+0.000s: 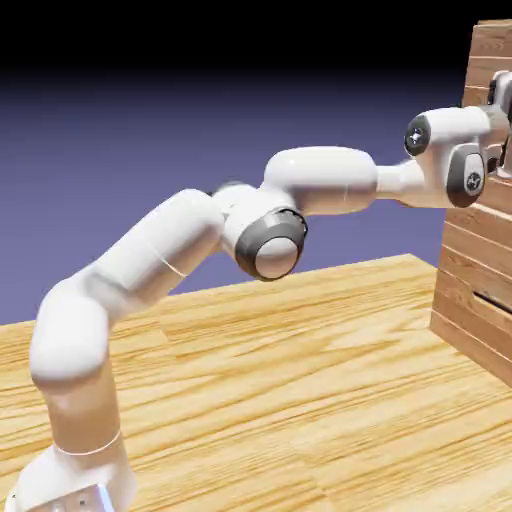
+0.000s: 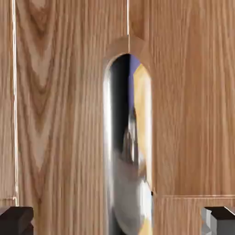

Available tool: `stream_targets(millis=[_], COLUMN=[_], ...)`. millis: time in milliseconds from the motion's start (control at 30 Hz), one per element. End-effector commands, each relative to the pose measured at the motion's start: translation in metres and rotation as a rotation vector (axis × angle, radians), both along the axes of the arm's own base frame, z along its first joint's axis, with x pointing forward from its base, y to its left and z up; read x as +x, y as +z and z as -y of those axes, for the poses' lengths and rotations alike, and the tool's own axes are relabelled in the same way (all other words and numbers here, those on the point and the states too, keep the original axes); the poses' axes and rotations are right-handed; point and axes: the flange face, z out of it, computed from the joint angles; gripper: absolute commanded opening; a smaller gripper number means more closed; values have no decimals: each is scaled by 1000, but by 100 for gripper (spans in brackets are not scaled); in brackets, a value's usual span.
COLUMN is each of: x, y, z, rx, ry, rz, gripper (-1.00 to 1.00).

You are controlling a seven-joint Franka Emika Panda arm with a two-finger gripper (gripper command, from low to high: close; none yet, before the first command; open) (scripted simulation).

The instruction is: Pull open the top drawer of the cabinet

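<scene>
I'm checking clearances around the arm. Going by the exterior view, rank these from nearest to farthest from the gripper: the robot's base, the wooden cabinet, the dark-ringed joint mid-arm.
1. Wooden cabinet: at the view's right, right by the gripper.
2. Dark-ringed joint: near the middle.
3. Robot's base: bottom left corner.

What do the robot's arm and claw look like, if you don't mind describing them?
The arm is glossy white, with smooth, rounded tubular segments and thin seam lines. Dark grey rings and caps mark several joints, one around a pale round cover. The base has a small bluish-white light strip. The claw has two small, blocky fingertips, dark grey to black with lighter grey faces.
</scene>
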Motion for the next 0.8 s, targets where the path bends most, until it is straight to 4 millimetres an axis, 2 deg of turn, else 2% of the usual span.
stream_targets(millis=[0, 33, 167, 400, 767], x=[0, 0, -7, -31, -89], y=[0, 0, 0, 0, 0], z=[0, 0, -1, 0, 0], rx=[0, 0, -1, 0, -1], ry=[-1, -1, -1, -1, -1], rz=[0, 0, 0, 0, 0], gripper=[0, -100, -100, -100, -100])
